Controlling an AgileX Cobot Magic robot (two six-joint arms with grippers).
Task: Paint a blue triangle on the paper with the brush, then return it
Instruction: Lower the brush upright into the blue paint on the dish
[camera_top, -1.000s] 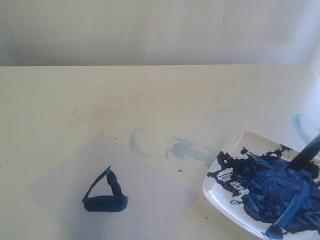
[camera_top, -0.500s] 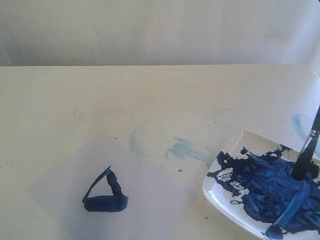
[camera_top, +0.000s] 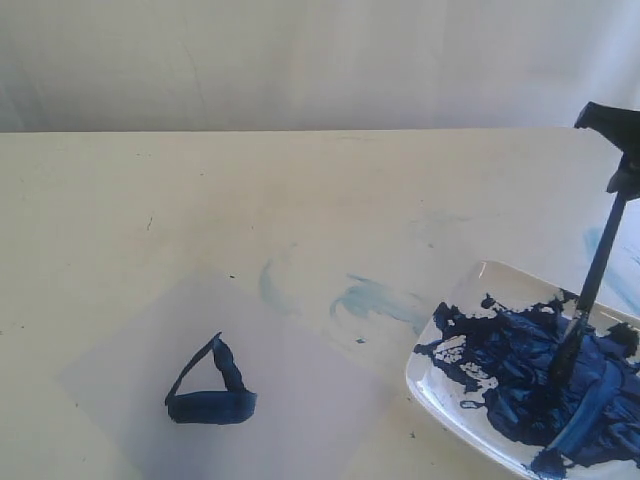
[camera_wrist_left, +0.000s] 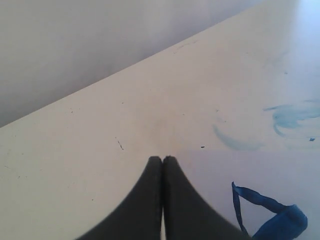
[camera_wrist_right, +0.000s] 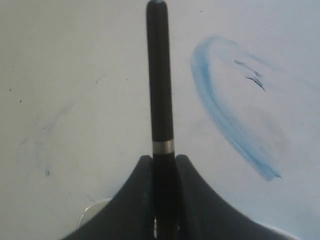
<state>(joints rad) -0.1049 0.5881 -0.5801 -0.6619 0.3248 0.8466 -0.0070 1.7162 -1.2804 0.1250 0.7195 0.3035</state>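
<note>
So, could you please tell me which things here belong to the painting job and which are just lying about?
Job: the brush, held in the right gripper; the paper; the blue triangle on it; the paint plate under the brush tip.
Lying about: pale-blue smears on the table; the left gripper, shut and empty.

Your pale grey-white, slightly translucent square sheet of paper (camera_top: 310, 385) lies flat at about 7 o'clock in the exterior view, turned corner-on. Toward the sheet's 8 o'clock sits the small dark-blue painted triangle (camera_top: 210, 407), made of three thick strokes with the base widest. Your long thin black-handled paintbrush (camera_top: 597, 270) stands at 4 o'clock. It is nearly upright, its top leaning toward 1 o'clock, with its bristles down in dark blue paint (camera_top: 520, 385) and its handle pinched in the right gripper (camera_wrist_right: 162, 165).
</note>
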